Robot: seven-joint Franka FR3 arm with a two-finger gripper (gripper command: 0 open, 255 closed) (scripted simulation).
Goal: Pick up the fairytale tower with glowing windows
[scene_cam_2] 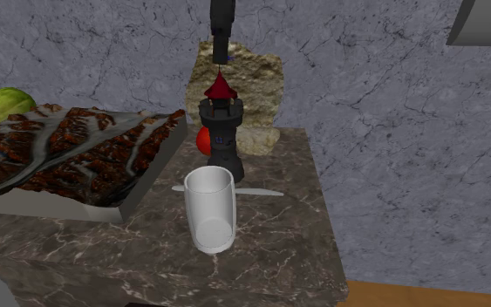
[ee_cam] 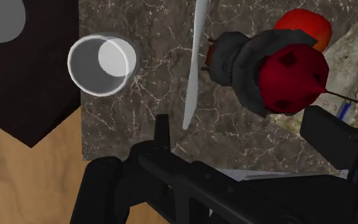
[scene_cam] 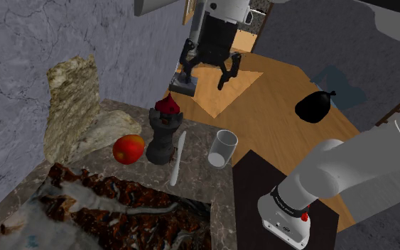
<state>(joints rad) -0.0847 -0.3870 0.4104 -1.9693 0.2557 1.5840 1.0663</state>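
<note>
Shoulder view puts the tower [scene_cam: 164, 131] upright on the dark marbled worktop [scene_cam: 202, 181]. It's got a black body and a red cone roof, with a red apple [scene_cam: 128, 149] just beside its base on one side and a white knife [scene_cam: 178, 158] lying flat on the other. Past the knife there's a clear cup [scene_cam: 223, 148] standing near the worktop's edge. From my end the jaws hang in the air above the tower, spread well apart with nothing between them, so they've got hold of nothing. Second exterior view lines one black finger [scene_cam_2: 221, 22] straight over the roof tip, close to it, but I can't tell if it touches. Wrist view looks down on the red roof, which sits nearer one finger than the other. Behind the tower there's a pale rock [scene_cam: 74, 106], and a tray [scene_cam_2: 147, 179] of brown stuff with white streaks sits to the second exterior view's left of it.
</note>
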